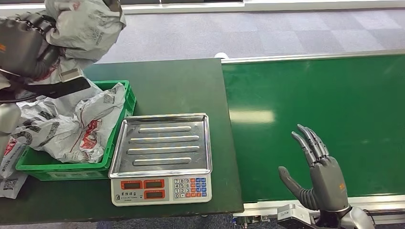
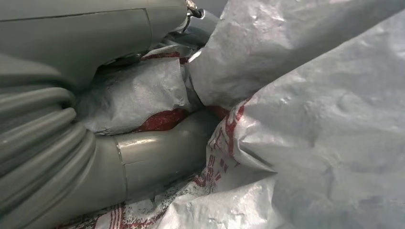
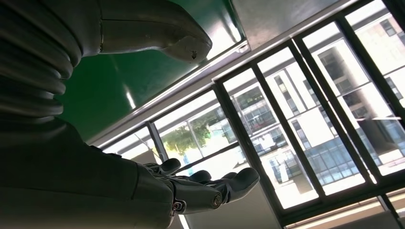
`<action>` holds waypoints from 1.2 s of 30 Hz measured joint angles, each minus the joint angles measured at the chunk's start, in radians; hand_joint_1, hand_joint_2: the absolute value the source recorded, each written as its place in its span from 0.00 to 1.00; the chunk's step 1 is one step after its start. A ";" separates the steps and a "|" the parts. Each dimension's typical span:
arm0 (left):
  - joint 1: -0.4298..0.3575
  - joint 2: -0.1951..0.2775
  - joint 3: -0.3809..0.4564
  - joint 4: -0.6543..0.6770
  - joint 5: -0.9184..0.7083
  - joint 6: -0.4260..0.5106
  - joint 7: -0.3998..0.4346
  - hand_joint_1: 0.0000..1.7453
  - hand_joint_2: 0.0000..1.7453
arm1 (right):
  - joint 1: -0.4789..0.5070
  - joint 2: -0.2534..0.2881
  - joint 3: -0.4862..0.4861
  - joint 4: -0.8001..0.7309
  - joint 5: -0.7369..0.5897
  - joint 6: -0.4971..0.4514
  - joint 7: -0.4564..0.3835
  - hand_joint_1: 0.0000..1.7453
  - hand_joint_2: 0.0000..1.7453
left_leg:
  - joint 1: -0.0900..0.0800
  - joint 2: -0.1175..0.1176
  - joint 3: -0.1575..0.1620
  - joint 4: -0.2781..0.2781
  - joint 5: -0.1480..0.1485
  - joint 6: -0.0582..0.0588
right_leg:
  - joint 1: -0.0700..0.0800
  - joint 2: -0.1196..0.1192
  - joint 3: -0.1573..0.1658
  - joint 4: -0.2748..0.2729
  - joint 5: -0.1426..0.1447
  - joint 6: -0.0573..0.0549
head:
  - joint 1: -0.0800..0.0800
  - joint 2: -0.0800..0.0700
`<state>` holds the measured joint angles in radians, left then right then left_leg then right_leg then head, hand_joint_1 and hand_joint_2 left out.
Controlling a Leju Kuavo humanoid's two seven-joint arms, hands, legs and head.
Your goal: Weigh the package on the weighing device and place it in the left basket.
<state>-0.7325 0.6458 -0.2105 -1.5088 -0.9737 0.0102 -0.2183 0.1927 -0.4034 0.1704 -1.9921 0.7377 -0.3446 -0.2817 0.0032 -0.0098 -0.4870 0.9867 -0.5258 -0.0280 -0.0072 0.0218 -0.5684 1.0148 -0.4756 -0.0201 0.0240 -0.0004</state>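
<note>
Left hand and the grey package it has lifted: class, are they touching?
Touching. In the left wrist view the left hand's thick grey thumb presses straight into the crumpled grey package, and the head view shows that package held up above the green basket.

This looks like a parcel-sorting or logistics workspace. A long green conveyor belt (image 1: pixel 325 119) with metal edge rails runs beside a dark green table (image 1: pixel 176 86). Near the table's front edge stands an electronic scale (image 1: pixel 161 160) with a steel tray and keypad, and at its left edge a green plastic basket (image 1: pixel 62 167) holds grey courier bags (image 1: pixel 62 126). Grey carpet tiles (image 1: pixel 248 33) cover the floor, and large grid windows (image 3: pixel 305 114) face office buildings.
</note>
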 joint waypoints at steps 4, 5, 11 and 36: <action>-0.026 0.008 0.036 0.059 -0.030 -0.003 0.005 1.00 1.00 | 0.007 0.018 0.004 -0.004 0.019 -0.003 0.008 0.00 1.00 | 0.000 0.000 0.000 0.000 0.000 0.000 | 0.000 0.000 0.000 0.000 0.000 0.000 | 0.000 0.000; -0.026 0.008 0.044 0.081 -0.036 -0.004 0.003 1.00 1.00 | 0.011 0.022 0.004 -0.006 0.022 -0.004 0.010 0.00 1.00 | 0.000 0.000 0.000 0.000 0.000 0.000 | 0.000 0.000 0.000 0.000 0.000 0.000 | 0.000 0.000; 0.039 0.011 0.082 0.233 -0.062 -0.025 -0.034 0.82 1.00 | 0.033 0.044 0.005 -0.020 0.041 -0.002 0.017 0.00 1.00 | 0.000 0.001 0.000 -0.001 0.000 0.000 | 0.000 0.001 0.000 0.000 0.000 0.000 | 0.000 0.000; 0.343 -0.180 0.272 0.482 -0.194 0.124 0.036 0.00 0.00 | 0.151 0.139 0.004 -0.093 0.133 -0.018 0.070 0.00 1.00 | -0.001 -0.001 -0.002 0.000 0.000 0.000 | -0.001 0.000 -0.002 0.000 0.000 0.000 | 0.000 0.000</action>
<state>-0.3895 0.4654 0.0618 -1.0269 -1.1679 0.1337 -0.1818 0.3435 -0.2647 0.1742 -2.0855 0.8708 -0.3626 -0.2119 0.0025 -0.0106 -0.4894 0.9866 -0.5260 -0.0278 -0.0080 0.0220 -0.5703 1.0147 -0.4757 -0.0201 0.0238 -0.0004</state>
